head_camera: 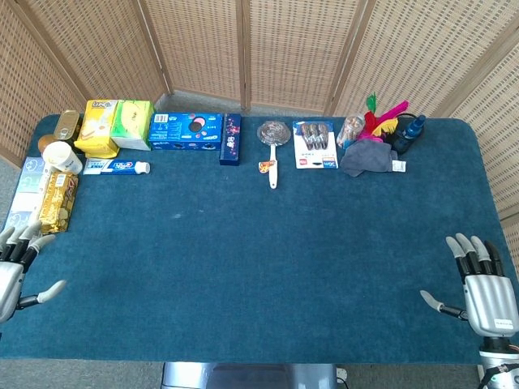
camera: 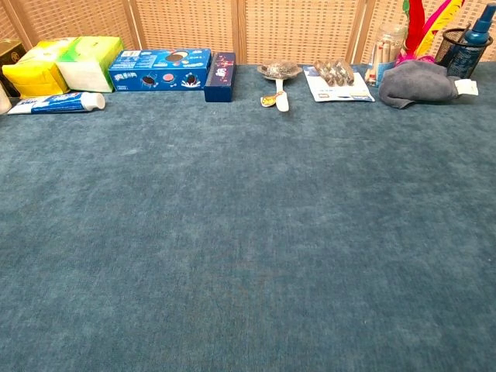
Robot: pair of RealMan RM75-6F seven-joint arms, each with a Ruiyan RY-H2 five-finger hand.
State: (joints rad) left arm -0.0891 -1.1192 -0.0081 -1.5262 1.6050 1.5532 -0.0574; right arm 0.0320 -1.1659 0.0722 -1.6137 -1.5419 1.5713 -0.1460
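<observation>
left hand (head_camera: 15, 271): near left corner of the blue tabletop (head_camera: 259, 267); fingers spread wide, holding nothing; nearest thing the gold packet (head_camera: 57, 201) just beyond it | right hand (head_camera: 484, 290): near right corner; fingers spread wide, holding nothing; well apart from the grey cloth (head_camera: 366, 157) on the far edge

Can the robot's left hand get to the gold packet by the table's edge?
Probably yes. The left hand is open and holds nothing, and the gold packet lies just beyond its fingertips with only bare blue cloth between them.
</observation>
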